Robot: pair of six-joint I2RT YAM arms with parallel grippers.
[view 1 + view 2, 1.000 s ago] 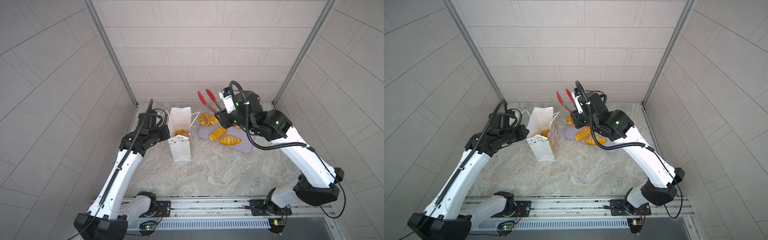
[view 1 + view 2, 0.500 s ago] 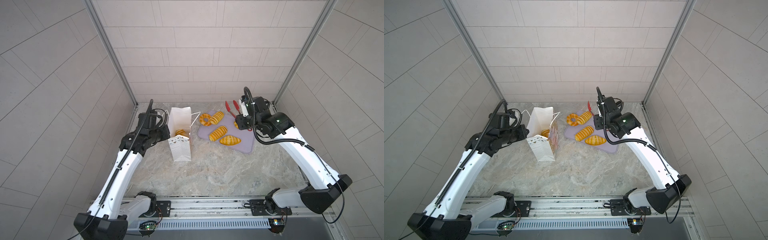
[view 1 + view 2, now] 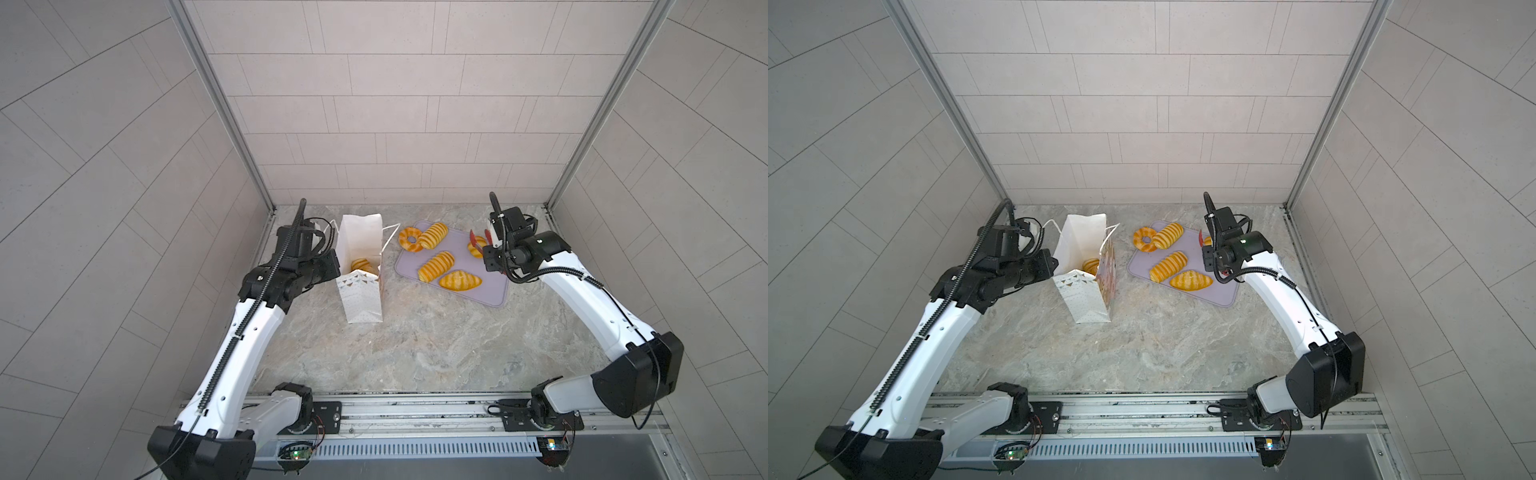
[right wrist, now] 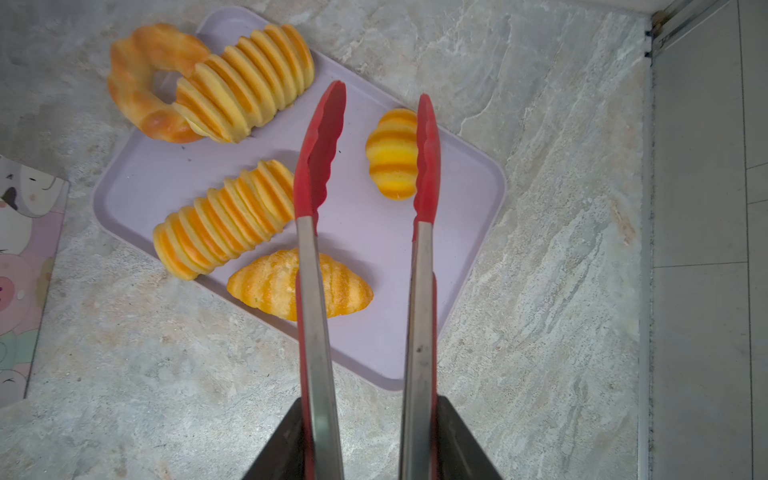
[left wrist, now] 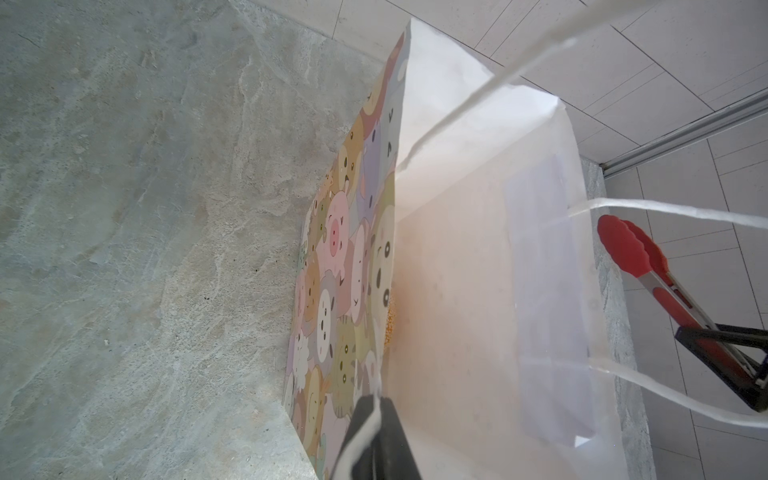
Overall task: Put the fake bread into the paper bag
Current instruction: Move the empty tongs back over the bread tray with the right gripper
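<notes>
Our left claw (image 5: 376, 409), pressed together on the white string handle (image 5: 365, 424), holds the tall white paper gift bag (image 3: 361, 299) upright w/ mouth open for drops. One glossy striped toy loaf (image 3: 360, 264) lies inside. Right claw (image 4: 372, 434) pinches the red-tipped steel tongs (image 4: 318, 166). Their tips are spread either side of the small striped toy bun (image 4: 392, 153) on the flat lilac tray (image 4: 365, 232), prob. our next pick. Four more pcs wait there.

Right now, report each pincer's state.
Left pincer: closed on the paper bag at its string handle.
Right pincer: holding the tongs, their red tips apart.
</notes>
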